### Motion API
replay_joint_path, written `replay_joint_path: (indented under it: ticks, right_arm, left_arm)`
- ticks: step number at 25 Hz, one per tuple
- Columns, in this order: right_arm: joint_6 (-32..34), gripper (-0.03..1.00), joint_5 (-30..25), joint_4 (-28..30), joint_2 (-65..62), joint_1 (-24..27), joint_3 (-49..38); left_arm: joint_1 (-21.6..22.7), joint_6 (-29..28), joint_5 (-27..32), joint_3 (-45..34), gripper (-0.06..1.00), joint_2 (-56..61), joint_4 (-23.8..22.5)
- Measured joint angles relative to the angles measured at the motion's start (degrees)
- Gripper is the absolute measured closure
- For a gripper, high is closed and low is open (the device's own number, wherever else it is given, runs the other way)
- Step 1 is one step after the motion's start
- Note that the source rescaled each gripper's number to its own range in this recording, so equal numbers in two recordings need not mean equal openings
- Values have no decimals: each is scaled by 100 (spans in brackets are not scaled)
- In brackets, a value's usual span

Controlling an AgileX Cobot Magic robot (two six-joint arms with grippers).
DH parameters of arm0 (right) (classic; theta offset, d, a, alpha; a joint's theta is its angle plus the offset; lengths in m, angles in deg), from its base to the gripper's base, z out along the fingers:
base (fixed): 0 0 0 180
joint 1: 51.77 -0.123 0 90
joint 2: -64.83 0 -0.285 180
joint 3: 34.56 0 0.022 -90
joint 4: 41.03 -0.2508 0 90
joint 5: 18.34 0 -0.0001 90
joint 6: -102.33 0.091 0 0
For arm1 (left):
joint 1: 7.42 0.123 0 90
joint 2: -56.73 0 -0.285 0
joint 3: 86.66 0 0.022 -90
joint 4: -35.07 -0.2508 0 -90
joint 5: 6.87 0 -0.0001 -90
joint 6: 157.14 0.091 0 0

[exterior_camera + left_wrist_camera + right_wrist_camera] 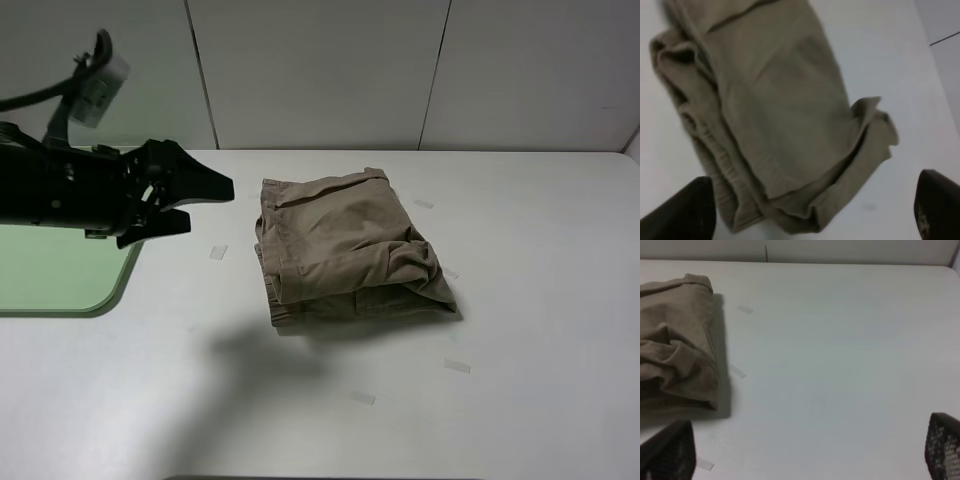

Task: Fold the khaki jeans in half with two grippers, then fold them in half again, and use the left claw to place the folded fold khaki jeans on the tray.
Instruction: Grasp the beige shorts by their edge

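Observation:
The khaki jeans (345,250) lie folded in a thick bundle at the middle of the white table; they also show in the left wrist view (770,115) and the right wrist view (677,355). My left gripper (205,205) hovers above the table just left of the jeans, open and empty, its fingertips (687,212) wide apart. The pale-green tray (55,270) lies at the left edge, partly hidden under the left arm. My right gripper (805,455) is open and empty, off to the right of the jeans; it is out of the exterior high view.
Several small clear tape marks (218,252) lie on the table (520,300) around the jeans. A panelled wall (320,70) stands behind the table.

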Motion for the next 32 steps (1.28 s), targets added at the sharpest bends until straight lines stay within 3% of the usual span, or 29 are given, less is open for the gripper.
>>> replay_joint_path:
  ticks: [12,23,32]
  right_arm:
    - [0,-3,0,0,0,0,0]
    - [0,-3,0,0,0,0,0]
    - [0,-3,0,0,0,0,0]
  left_arm:
    - [0,268,254,484,11,-1736,348]
    - [0,883,305,685,11,-2580,776]
    - [0,977,440,1125,11,-3206,884]
